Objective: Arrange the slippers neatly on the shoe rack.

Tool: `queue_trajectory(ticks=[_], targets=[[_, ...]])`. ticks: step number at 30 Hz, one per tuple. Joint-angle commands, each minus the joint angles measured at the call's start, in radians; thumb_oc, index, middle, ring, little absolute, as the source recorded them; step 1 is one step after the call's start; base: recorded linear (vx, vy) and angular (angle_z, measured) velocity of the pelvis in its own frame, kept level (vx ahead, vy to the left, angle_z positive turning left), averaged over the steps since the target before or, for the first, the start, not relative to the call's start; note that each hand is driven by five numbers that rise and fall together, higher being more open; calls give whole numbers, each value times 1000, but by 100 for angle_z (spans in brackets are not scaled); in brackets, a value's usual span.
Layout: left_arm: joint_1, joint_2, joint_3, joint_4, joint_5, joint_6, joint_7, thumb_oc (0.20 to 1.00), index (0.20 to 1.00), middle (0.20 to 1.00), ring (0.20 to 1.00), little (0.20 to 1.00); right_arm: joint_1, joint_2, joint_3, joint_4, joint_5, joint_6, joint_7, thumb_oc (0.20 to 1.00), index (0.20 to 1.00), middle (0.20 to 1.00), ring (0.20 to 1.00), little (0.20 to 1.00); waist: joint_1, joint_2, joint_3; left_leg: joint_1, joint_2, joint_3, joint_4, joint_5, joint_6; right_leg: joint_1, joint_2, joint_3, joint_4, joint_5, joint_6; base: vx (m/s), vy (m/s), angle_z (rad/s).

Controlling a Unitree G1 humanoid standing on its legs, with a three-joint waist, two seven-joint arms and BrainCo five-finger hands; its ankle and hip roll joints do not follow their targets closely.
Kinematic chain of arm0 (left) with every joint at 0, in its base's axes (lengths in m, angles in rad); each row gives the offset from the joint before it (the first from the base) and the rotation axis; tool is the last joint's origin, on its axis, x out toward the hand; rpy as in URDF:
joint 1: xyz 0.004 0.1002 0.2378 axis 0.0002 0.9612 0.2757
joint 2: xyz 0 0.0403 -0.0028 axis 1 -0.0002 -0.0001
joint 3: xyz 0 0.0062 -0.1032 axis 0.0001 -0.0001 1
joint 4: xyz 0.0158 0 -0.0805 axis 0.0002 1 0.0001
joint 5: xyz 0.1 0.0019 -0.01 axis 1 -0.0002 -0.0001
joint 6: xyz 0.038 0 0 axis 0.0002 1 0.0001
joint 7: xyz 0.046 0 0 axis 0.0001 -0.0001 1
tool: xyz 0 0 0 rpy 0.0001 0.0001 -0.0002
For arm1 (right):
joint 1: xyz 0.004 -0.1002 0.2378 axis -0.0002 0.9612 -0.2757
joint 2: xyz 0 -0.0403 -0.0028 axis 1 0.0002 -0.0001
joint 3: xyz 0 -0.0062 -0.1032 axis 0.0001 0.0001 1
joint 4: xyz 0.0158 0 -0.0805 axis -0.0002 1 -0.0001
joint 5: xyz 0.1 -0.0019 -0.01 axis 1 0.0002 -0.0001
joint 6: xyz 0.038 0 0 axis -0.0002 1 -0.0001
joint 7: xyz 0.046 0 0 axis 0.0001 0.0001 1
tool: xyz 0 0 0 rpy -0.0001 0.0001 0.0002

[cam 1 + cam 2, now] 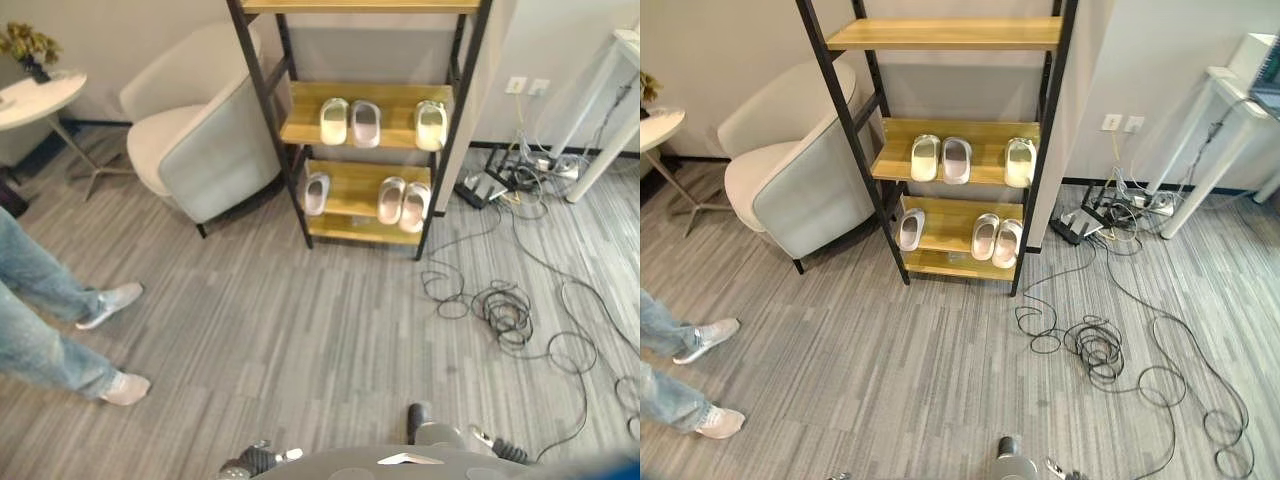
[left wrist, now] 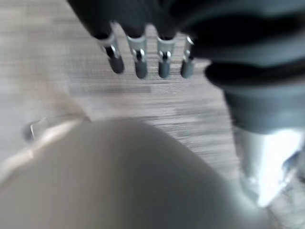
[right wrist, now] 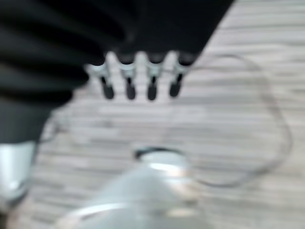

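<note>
The black-framed shoe rack [image 1: 396, 98] with wooden shelves stands against the wall ahead. On its middle shelf are a cream slipper [image 1: 334, 121], a lilac slipper [image 1: 365, 123] right beside it, and another cream slipper [image 1: 431, 124] apart at the right end. The lower shelf holds a single lilac slipper [image 1: 316, 192] at the left and a pink pair [image 1: 403, 204] at the right. My left hand [image 2: 139, 56] hangs over the grey floor with straight fingers, holding nothing. My right hand [image 3: 140, 78] hangs the same way, also holding nothing.
A pale armchair [image 1: 200, 140] stands left of the rack, with a round white table [image 1: 35, 100] beyond it. A person's legs in jeans [image 1: 50, 330] are at the left. Loose cables [image 1: 510, 310] sprawl on the floor right of the rack, by a white desk leg [image 1: 610, 130].
</note>
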Motion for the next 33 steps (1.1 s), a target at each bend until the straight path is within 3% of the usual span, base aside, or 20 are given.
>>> queue_trajectory(ticks=[1, 4, 5, 6, 8, 12, 13, 14, 16, 20, 21, 22, 23, 24, 25, 26, 28, 29, 30, 33], targets=[[27, 23, -24, -22, -101, -14, 0, 1000, 1000, 1000, 1000, 1000, -3, -24, 19, 19, 25, -10, -19, 1000, 1000, 1000, 1000, 1000, 60, -63, 43, -163, -52, 87, -8, -203, 89, 19, 22, 82, -56, -37, 39, 446, -305, 47], [23, 25, -8, -16, -117, -19, -3, 1000, 1000, 1000, 1000, 1000, -3, -24, 22, 26, 33, -14, -16, 1000, 1000, 1000, 1000, 1000, 93, -69, 41, -229, -99, 127, -132, -200, 92, 77, 49, 86, -81, -64, 43, 371, -92, 2], [17, 27, -14, -28, -120, -23, -3, 1000, 1000, 1000, 1000, 1000, -12, -17, 59, 21, 15, -20, -22, 1000, 1000, 1000, 1000, 1000, 137, -65, 47, -274, -139, 143, -325, -191, 98, 138, 80, 99, -99, -89, 53, 287, -28, -28], [17, 27, -14, -28, -120, -23, -3, 1000, 1000, 1000, 1000, 1000, -12, -16, 59, 21, 15, -20, -22, 1000, 1000, 1000, 1000, 1000, 136, -69, 46, -271, -142, 145, -334, -185, 99, 136, 77, 99, -99, -88, 53, 459, -22, -23], [-1, 35, -37, -52, -84, -30, 3, 1000, 1000, 1000, 1000, 1000, -33, -16, 112, 8, -33, -29, -39, 1000, 1000, 1000, 1000, 1000, 192, -31, 34, -298, -168, 116, -656, -70, 76, 225, 144, 125, -122, -139, 61, 524, 36, -28], [-4, 47, -53, -59, -57, -29, 5, 1000, 1000, 1000, 1000, 1000, -45, -20, 135, 7, -63, -31, -47, 1000, 1000, 1000, 1000, 1000, 231, -31, 46, -326, -179, 119, -773, -37, 63, 302, 158, 175, -123, -192, 54, 462, 54, -88], [6, 48, -43, -53, -53, -23, -3, 1000, 1000, 1000, 1000, 1000, -50, -13, 144, 6, -78, -30, -38, 1000, 1000, 1000, 1000, 1000, 233, -31, 22, -307, -170, 119, -810, -42, 72, 315, 168, 194, -123, -207, 58, 419, 134, -54], [7, 55, -38, -51, -31, -21, 1, 1000, 1000, 1000, 1000, 1000, -48, -8, 149, 2, -97, -29, -49, 1000, 1000, 1000, 1000, 1000, 231, -37, 1, -293, -178, 119, -785, 9, 79, 311, 157, 192, -110, -214, 64, 418, 134, -46], [6, 60, -42, -48, -9, -16, 0, 1000, 1000, 1000, 1000, 1000, -48, 0, 154, 1, -107, -28, -49, 1000, 1000, 1000, 1000, 1000, 227, -46, -11, -296, -182, 121, -761, 18, 81, 312, 154, 200, -101, -218, 68, 323, 109, -61], [-1, 68, -58, -54, 36, -11, -2, 1000, 1000, 1000, 1000, 1000, -46, 15, 158, -3, -124, -24, -40, 1000, 1000, 1000, 1000, 1000, 230, -79, -40, -293, -202, 132, -702, -30, 106, 300, 128, 209, -30, -206, 103, 349, 151, -20], [-17, 71, -71, -65, 50, -10, -4, 1000, 1000, 1000, 1000, 1000, -50, 20, 162, -6, -139, -25, -32, 1000, 1000, 1000, 1000, 1000, 233, -90, -47, -267, -211, 147, -680, -83, 131, 258, 115, 196, 107, -136, 157, 214, 106, -15], [-17, 71, -71, -65, 50, -10, -4, 1000, 1000, 1000, 1000, 1000, -50, 20, 162, -6, -139, -25, -32, 1000, 1000, 1000, 1000, 1000, 233, -90, -47, -267, -211, 147, -680, -83, 131, 258, 115, 196, 107, -136, 157, 300, 155, -17], [-24, 73, -76, -77, 57, -10, -1, 1000, 1000, 1000, 1000, 1000, -56, 20, 166, -11, -152, -26, -33, 1000, 1000, 1000, 1000, 1000, 226, -91, -42, -256, -221, 145, -658, -113, 147, 214, 105, 185, 209, -53, 205, 164, 95, -16], [-35, 76, -82, -90, 64, -7, 5, 1000, 1000, 1000, 1000, 1000, -60, 20, 168, -19, -160, -24, -32, 1000, 1000, 1000, 1000, 1000, 214, -86, -26, -231, -227, 137, -646, -133, 161, 171, 96, 183, 318, 24, 243, 318, 210, -15], [-50, 81, -96, -103, 65, -8, 11, 1000, 1000, 1000, 1000, 1000, -72, 16, 166, -41, -170, -24, -29, 1000, 1000, 1000, 1000, 1000, 186, -45, -9, -182, -219, 116, -647, -158, 181, 79, 98, 157, 482, 96, 258, 531, 261, 15], [-89, 61, -117, -102, 70, -5, 21, 1000, 1000, 1000, 1000, 1000, -81, 17, 162, -49, -181, -22, -34, 1000, 1000, 1000, 1000, 1000, 148, -23, -2, -94, -228, 92, -676, -182, 190, 10, 62, 106, 536, 66, 230, 632, 237, 43], [-89, 74, -119, -117, 55, -13, 25, 1000, 1000, 1000, 1000, 1000, -80, 14, 170, -62, -193, -36, -41, 1000, 1000, 1000, 1000, 1000, 131, -18, 0, -58, -235, 72, -687, -194, 189, -20, 43, 86, 489, 31, 207, 486, 66, 63], [-95, 67, -135, -112, 74, -13, 19, 1000, 1000, 1000, 1000, 1000, -75, 12, 179, -63, -201, -32, -36, 1000, 1000, 1000, 1000, 1000, 111, -7, -3, -11, -246, 36, -695, -222, 179, -74, 19, 68, 364, -49, 159, 328, -17, 45], [-94, 66, -135, -111, 74, -13, 19, 1000, 1000, 1000, 1000, 1000, -74, 12, 179, -63, -201, -32, -36, 1000, 1000, 1000, 1000, 1000, 105, -8, 1, -6, -248, 30, -693, -226, 178, -67, 16, 62, 366, -56, 158, 456, -47, 69], [-103, 54, -157, -104, 91, -20, 22, 1000, 1000, 1000, 1000, 1000, -77, 1, 181, -63, -214, -22, -35, 1000, 1000, 1000, 1000, 1000, 77, -23, 9, 47, -265, -19, -675, -289, 151, -92, -62, 92, 86, -22, 153, 453, -191, 85]])
